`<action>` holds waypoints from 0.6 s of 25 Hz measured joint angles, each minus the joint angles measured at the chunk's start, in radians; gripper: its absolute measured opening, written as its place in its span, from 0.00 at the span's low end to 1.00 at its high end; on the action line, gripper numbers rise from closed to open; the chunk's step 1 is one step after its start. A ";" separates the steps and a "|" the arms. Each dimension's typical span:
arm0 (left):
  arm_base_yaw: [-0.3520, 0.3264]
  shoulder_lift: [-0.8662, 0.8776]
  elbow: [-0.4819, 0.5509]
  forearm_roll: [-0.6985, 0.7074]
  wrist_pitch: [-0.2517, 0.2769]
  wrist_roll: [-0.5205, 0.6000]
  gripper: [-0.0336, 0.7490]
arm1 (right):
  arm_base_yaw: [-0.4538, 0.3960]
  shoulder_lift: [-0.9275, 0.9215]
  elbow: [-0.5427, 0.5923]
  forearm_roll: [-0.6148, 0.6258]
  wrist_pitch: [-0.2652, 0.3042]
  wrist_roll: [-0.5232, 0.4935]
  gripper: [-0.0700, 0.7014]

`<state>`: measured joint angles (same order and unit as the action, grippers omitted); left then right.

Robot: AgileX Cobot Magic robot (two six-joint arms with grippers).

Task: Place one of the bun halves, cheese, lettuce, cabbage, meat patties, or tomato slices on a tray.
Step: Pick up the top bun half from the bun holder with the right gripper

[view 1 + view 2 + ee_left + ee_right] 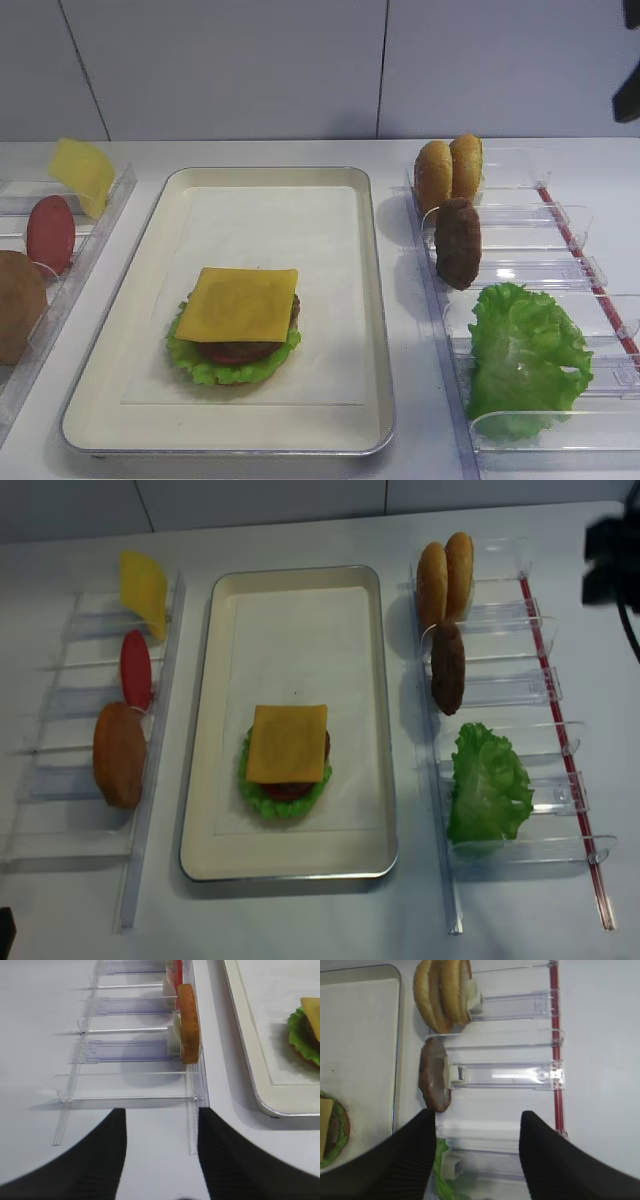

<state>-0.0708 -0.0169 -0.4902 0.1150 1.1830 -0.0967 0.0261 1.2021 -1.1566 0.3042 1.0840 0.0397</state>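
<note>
A white bench (300, 150) fills the lower part of the high view, smooth and matte, its far edge running straight across. Behind that edge rises a pale grey wall (230, 60) made of flat panels, with thin dark seams running down between them; one seam leans slightly at the left, another stands near the middle. The light is soft and even, casting only faint, blurred shadows onto the bench surface.
</note>
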 joint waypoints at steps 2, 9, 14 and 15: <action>0.000 0.000 0.000 0.000 0.000 0.000 0.47 | 0.043 0.087 -0.079 0.001 0.007 0.003 0.61; 0.000 0.000 0.000 0.000 0.000 0.000 0.47 | 0.179 0.378 -0.304 -0.020 0.033 0.106 0.61; 0.000 0.000 0.000 0.000 0.000 0.000 0.47 | 0.201 0.528 -0.420 -0.016 0.043 0.133 0.61; 0.000 0.000 0.000 0.000 0.000 0.000 0.47 | 0.207 0.549 -0.439 -0.014 0.043 0.133 0.61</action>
<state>-0.0708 -0.0169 -0.4902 0.1150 1.1830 -0.0967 0.2327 1.7515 -1.5959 0.2903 1.1269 0.1722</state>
